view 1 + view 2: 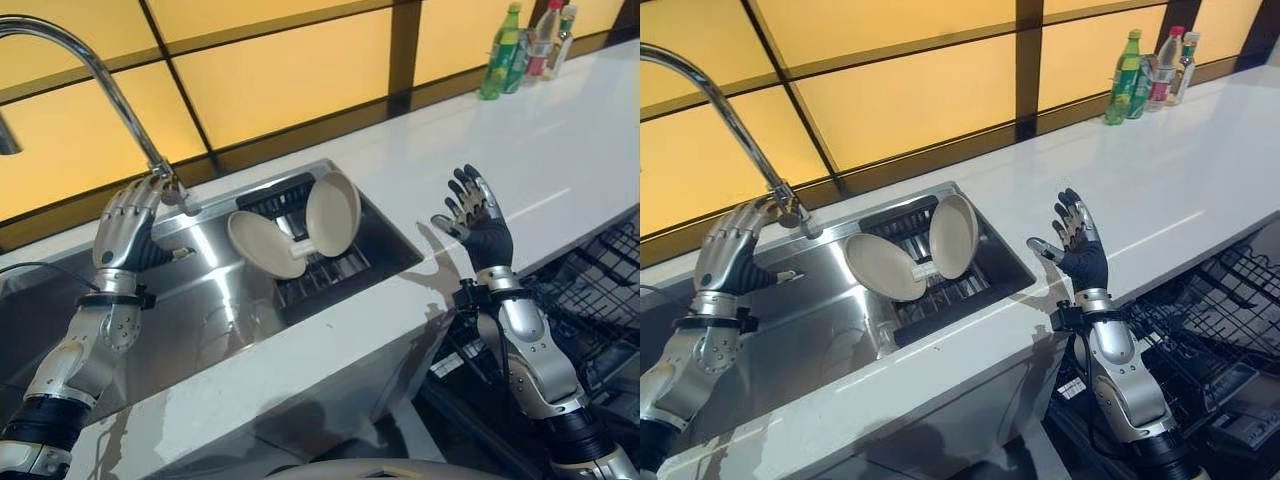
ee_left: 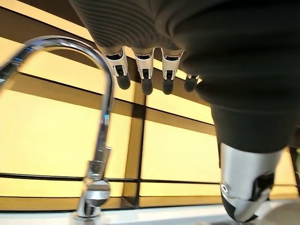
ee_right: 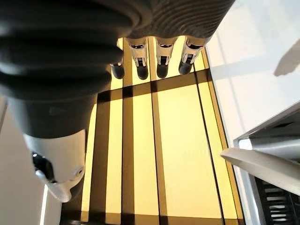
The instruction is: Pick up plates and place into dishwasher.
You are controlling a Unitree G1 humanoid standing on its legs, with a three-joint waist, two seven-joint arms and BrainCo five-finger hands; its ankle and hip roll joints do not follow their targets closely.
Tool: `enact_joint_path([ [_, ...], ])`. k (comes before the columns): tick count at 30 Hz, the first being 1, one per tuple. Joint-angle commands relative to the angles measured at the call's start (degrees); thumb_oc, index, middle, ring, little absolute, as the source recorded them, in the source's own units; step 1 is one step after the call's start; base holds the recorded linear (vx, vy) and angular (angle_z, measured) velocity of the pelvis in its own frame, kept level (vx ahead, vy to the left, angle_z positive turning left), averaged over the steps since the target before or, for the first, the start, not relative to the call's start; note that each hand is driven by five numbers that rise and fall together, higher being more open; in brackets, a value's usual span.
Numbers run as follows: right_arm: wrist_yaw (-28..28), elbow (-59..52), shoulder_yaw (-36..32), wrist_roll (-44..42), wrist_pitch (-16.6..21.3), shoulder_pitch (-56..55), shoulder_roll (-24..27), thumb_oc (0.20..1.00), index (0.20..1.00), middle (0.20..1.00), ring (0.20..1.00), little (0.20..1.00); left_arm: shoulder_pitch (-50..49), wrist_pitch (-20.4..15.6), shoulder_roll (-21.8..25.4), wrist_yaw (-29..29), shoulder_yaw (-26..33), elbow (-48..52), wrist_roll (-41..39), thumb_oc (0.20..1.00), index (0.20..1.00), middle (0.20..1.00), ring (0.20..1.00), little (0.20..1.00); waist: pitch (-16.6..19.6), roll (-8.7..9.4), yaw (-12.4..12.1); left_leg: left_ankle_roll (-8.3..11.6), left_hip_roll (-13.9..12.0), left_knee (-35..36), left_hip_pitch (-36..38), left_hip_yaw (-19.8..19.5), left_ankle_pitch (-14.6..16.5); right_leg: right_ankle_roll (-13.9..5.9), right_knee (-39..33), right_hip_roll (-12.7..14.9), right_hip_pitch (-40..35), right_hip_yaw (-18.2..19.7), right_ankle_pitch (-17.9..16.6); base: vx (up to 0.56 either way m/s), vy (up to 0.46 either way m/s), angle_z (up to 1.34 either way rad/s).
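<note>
Between both raised empty hands, two plates (image 1: 300, 228) in the sink rack (image 1: 320, 275)

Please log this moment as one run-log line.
plates: both in sink rack | left hand: open, by faucet | right hand: open, empty

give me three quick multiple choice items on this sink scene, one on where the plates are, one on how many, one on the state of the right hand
1. Where are the plates?
A. on a rack in the sink
B. on the counter by the bottles
C. in the dishwasher

2. How many plates?
A. one
B. two
C. four

3. The right hand is:
A. shut on a plate
B. open, holding nothing
C. pressing the faucet

Key:
1 A, the plates lean on the dark rack inside the sink.
2 B, two beige plates show.
3 B, the right hand is raised over the counter, fingers spread.
</note>
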State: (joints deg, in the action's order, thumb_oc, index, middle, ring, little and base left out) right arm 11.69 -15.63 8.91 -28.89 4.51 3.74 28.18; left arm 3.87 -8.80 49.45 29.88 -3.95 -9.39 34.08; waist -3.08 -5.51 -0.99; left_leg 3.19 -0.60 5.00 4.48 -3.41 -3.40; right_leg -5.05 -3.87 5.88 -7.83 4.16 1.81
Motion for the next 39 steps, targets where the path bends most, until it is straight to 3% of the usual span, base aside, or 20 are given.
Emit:
enact_joint_path([
  [1, -1.6, -2.4, -1.7, -2.0, 1.5, 2.0, 2.3, 1.000, 1.000, 1.000, 1.000, 1.000, 4.8, -2.0, 5.2, 5.2, -0.6, -2.7, 3.2, 1.000, 1.000, 1.000, 1.000, 1.000, 2.2, 2.23, 0.8, -2.17, 2.7, -4.8, -2.0, -2.0, 3.4, 1.09, 0.3, -0.5, 5.2, -2.9, -4.8, 0.07, 0.137, -0.02],
  [12, -2.8, -0.4, -3.9, -3.3, 2.1, 3.2, 5.3, 1.000, 1.000, 1.000, 1.000, 1.000, 8.4, -3.0, 7.9, 12.2, -6.5, -3.8, 14.3, 1.000, 1.000, 1.000, 1.000, 1.000, -1.6, 1.52, 2.9, -3.77, 3.6, -3.9, -3.2, 0.0, 4.0, -0.81, 2.8, 1.4, 10.0, -0.8, -5.5, 0.01, 0.134, -0.08],
  [19, -2.7, 0.8, -4.9, -3.4, 3.1, 3.5, 7.5, 1.000, 1.000, 1.000, 1.000, 1.000, 11.0, -4.8, 10.2, 6.8, -13.1, -5.8, 19.2, 1.000, 1.000, 1.000, 1.000, 1.000, -4.1, 1.05, 3.8, -4.23, 4.0, -5.4, -3.5, 0.8, 4.9, -1.85, 4.0, 2.4, 10.4, -0.6, -5.3, 0.02, 0.080, 0.00],
  [27, -2.3, 1.9, -4.9, -3.4, 3.3, 4.3, 9.7, 1.000, 1.000, 1.000, 1.000, 1.000, 12.9, -2.7, 11.2, 6.1, -16.5, -8.4, 18.9, 1.000, 1.000, 1.000, 1.000, 1.000, -6.8, 0.81, 4.0, -4.37, 4.4, -7.0, -5.1, 0.6, 4.9, -2.34, 4.8, 2.5, 11.1, 0.3, -5.5, -0.01, 0.067, 0.00],
  [32, -0.6, 4.1, -3.7, -2.8, 5.5, 9.9, 9.7, 1.000, 1.000, 1.000, 1.000, 1.000, 20.7, 0.3, 11.9, 6.9, -20.5, -12.8, 19.0, 1.000, 1.000, 1.000, 1.000, 1.000, -11.9, 2.07, 4.0, -4.56, 4.1, -8.0, -9.8, 0.5, 4.2, -2.51, 5.1, 2.5, 14.6, 0.8, -6.2, -0.22, 0.004, -0.04],
  [36, 0.0, 3.5, -3.6, -2.7, 6.8, 9.9, 9.2, 1.000, 1.000, 1.000, 1.000, 1.000, 23.4, 3.0, 12.9, 8.7, -21.5, -13.2, 17.8, 1.000, 1.000, 1.000, 1.000, 1.000, -13.5, 2.62, 3.7, -4.99, 4.2, -7.8, -11.4, 0.4, 3.6, -2.48, 4.6, 2.6, 15.6, 0.7, -6.7, -0.11, -0.009, -0.03],
  [38, -0.2, 3.3, -3.8, -2.6, 7.0, 9.8, 8.9, 1.000, 1.000, 1.000, 1.000, 1.000, 24.1, 3.8, 13.0, 8.5, -21.7, -13.1, 17.9, 0.391, 0.391, 0.391, 0.391, 0.391, -13.7, 2.70, 3.7, -5.05, 4.1, -7.8, -11.8, 0.5, 3.5, -2.46, 4.5, 2.7, 15.8, 0.6, -6.8, -0.05, 0.008, 0.00],
  [39, -0.4, 3.1, -3.8, -2.3, 7.2, 9.9, 8.5, 1.000, 1.000, 1.000, 1.000, 1.000, 24.5, 4.1, 13.1, 8.1, -21.6, -13.2, 18.7, 0.200, 0.200, 0.200, 0.200, 0.200, -13.9, 2.74, 3.6, -5.07, 4.1, -7.7, -12.1, 0.4, 3.3, -2.41, 4.4, 2.8, 16.0, 0.4, -6.9, -0.05, 0.011, 0.00],
])
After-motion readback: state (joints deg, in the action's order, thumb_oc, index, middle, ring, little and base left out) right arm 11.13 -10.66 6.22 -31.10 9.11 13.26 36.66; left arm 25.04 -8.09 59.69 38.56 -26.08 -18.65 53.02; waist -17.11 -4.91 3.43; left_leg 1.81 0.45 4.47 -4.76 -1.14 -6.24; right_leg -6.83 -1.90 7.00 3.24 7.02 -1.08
